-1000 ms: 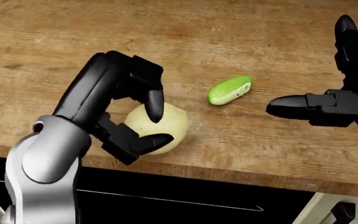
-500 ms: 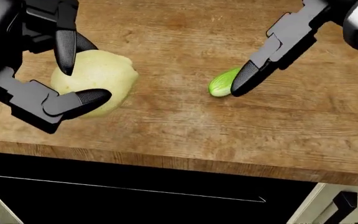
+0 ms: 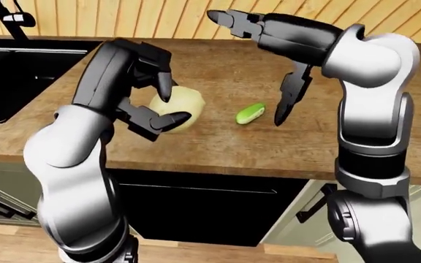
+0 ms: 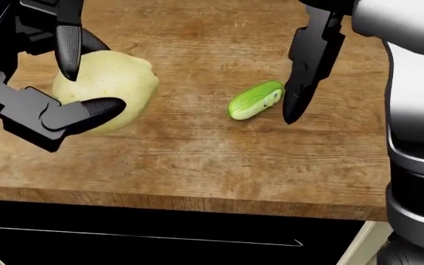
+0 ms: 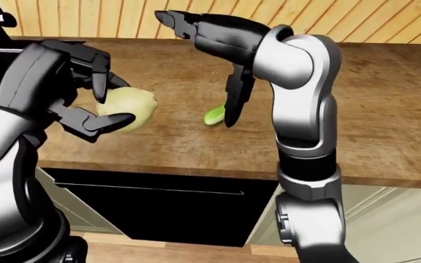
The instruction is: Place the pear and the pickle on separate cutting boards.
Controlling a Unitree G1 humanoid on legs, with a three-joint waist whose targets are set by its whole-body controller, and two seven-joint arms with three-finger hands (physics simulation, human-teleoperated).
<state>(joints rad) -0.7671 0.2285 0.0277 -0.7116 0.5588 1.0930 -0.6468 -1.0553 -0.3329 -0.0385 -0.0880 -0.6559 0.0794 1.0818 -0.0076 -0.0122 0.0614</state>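
Our left hand (image 4: 57, 83) curls its fingers (image 4: 68, 52) closed, one pointing down from above and one reaching in from below. Our right hand (image 3: 269, 60) is spread, one finger pointing straight down, another stretched toward the left-eye view's top left, elbow bent high.

Compared with a second ago: pear (image 4: 113, 88) raised off the wooden counter (image 4: 197, 160) in the left hand (image 4: 50, 83), now held at the left of the head view with fingers closed round it. Right hand (image 3: 269, 60) swung from the right edge to above the pickle (image 4: 255, 100), one finger (image 4: 300, 94) pointing down just right of it. Pickle shifted slightly left since half a second ago. Camera view also shifted.
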